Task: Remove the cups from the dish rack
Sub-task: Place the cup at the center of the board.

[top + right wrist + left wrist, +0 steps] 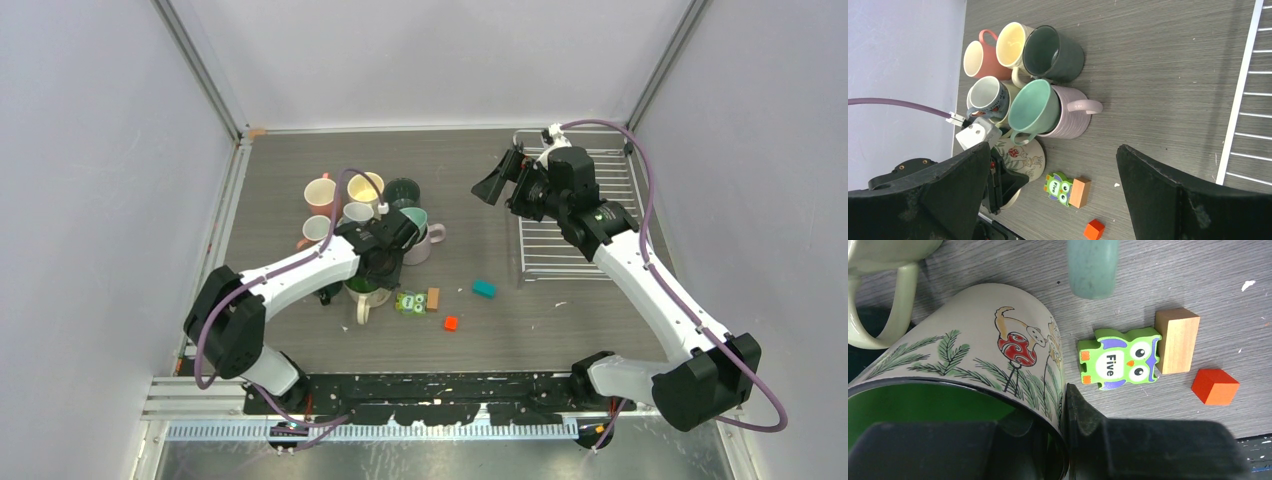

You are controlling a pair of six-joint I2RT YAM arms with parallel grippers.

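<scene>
Grip | pine-patterned mug (973, 340) is held by its rim in clenched left end effector (1048, 435), mouth up, at near edge of cups (360, 205) on tabletop (500, 330) | right end effector (500, 175) is spread wide, unladen, over dish rack (560, 255); no cup is seen there | left arm is judged nearer for set-down.

From here, my left arm (300, 275) and right arm (655, 290) are smooth white shells between bulky black joint housings (238, 335). A thin purple cable (898, 104) loops along each. A small green mark (601, 212) sits near the right wrist. The left hand (380, 264) and right hand (1052, 150) are matt black, with broad wedge-shaped fingers (1173, 200).
</scene>
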